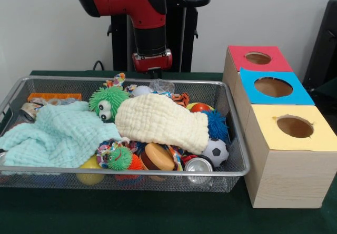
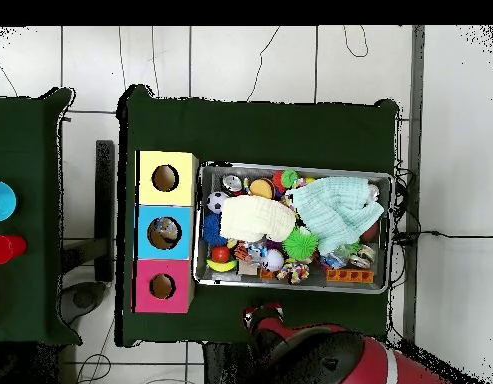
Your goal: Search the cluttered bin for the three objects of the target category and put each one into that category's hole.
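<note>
My arm's end [image 1: 152, 61] hangs just outside the bin's [image 1: 126, 171] edge nearest my pedestal; jaws hidden, can't tell their state. A clear crumpled bottle [image 1: 161, 85] lies ahead, just inside that rim beside a white ball [image 1: 141, 90]. Other bottles are likely buried under the cream cloth [image 1: 160, 120] and mint cloth [image 1: 58, 133]. The blue-panel hole [image 1: 273, 87] sits in the middle box by the bin's short side, something already in it.
</note>
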